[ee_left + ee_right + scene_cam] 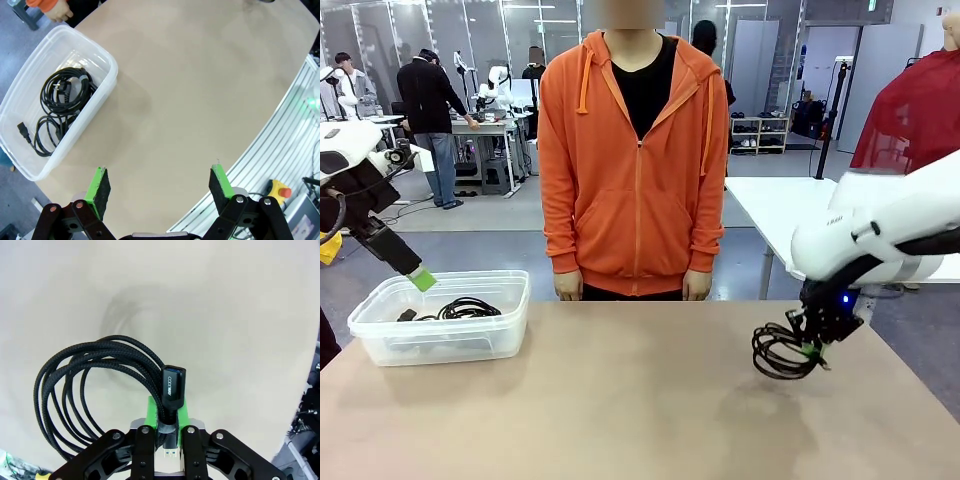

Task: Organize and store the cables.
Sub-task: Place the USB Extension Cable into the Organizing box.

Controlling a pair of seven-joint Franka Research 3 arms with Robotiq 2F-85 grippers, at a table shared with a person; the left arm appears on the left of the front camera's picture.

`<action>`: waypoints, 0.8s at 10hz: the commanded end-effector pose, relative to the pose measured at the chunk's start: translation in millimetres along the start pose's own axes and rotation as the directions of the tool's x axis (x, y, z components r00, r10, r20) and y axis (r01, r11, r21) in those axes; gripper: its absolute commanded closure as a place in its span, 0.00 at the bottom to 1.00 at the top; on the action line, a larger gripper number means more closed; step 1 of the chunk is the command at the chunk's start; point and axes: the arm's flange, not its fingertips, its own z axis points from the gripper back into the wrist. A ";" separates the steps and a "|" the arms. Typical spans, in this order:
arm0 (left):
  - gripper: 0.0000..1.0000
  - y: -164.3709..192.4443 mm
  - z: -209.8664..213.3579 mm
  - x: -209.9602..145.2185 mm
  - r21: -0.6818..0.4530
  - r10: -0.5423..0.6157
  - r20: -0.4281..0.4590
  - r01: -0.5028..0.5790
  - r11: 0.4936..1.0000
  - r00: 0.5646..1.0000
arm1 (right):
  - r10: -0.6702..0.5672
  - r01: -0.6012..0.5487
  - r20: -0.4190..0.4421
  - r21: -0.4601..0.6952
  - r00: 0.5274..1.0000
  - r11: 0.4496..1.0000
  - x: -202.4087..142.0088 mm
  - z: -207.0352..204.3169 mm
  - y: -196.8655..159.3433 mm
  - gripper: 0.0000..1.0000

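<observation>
Work surface: a beige matte table (620, 400) is shared with a person in an orange zip hoodie (635, 150), who is positioned at the far edge with both arms lowered.

Storage container: a clear rectangular plastic bin (380, 345) is placed on the left part of the table, near the far edge.

Stored cables: two coiled thin black cords are contained in the bin. One coil (67, 90) is laid toward one end of the bin, and the second coil with a black plug end (42, 132) is laid just beside it, toward the other end. In the front view, the coils (465, 308) are seen through the bin wall.

Left gripper: the left gripper (160, 187) is held above the near-left part of the table, beside the bin. Its green-padded fingers (100, 187) are spread wide, and nothing is held between them. In the front view, a green pad (422, 279) is seen over the far-left corner of the bin.

Right gripper: the right gripper (168, 415) is clamped on a coiled braided black cable with a USB-type plug shell (100, 385). The cable is gripped at the bundled section beside the plug, and the loops hang free to one side.

Held cable location: the held coil (785, 352) is positioned over the right part of the table, well apart from the bin. Its shadow is cast on the table beneath it.
</observation>
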 end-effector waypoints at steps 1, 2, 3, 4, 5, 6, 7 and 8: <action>0.00 0.0 1.4 2.5 0.009 0.001 -0.011 -0.001 1.000 1.000 | -0.003 0.003 0.006 -0.009 1.000 1.000 3.4 28.4 8.6 0.95; 0.00 0.0 1.4 2.5 0.009 0.001 -0.011 -0.001 1.000 1.000 | 0.000 0.000 0.006 0.010 1.000 1.000 5.2 37.9 12.4 0.95; 0.00 0.0 1.4 2.5 0.009 0.001 -0.011 -0.001 1.000 1.000 | 0.015 -0.015 0.010 0.018 1.000 1.000 5.0 45.5 19.4 0.95; 0.00 0.0 1.4 2.5 0.009 0.001 -0.011 -0.001 1.000 1.000 | 0.032 -0.032 0.011 0.034 0.999 0.999 3.3 51.6 29.7 0.95; 0.00 0.0 1.4 2.5 0.009 0.001 -0.011 -0.001 1.000 1.000 | 0.054 -0.055 0.030 0.053 0.998 0.997 2.3 55.9 44.9 0.95; 0.00 0.0 1.4 2.5 0.009 0.001 -0.011 -0.001 1.000 1.000 | 0.076 -0.080 0.053 0.063 0.996 0.995 2.3 57.0 64.1 0.95; 0.00 0.0 1.4 2.5 0.009 0.001 -0.011 -0.001 1.000 1.000 | 0.101 -0.106 0.069 0.072 0.992 0.992 2.4 53.0 89.3 0.95; 0.00 0.0 1.4 2.5 0.009 0.001 -0.011 -0.001 1.000 1.000 | 0.139 -0.144 0.069 0.067 0.988 0.987 0.3 45.1 117.4 0.95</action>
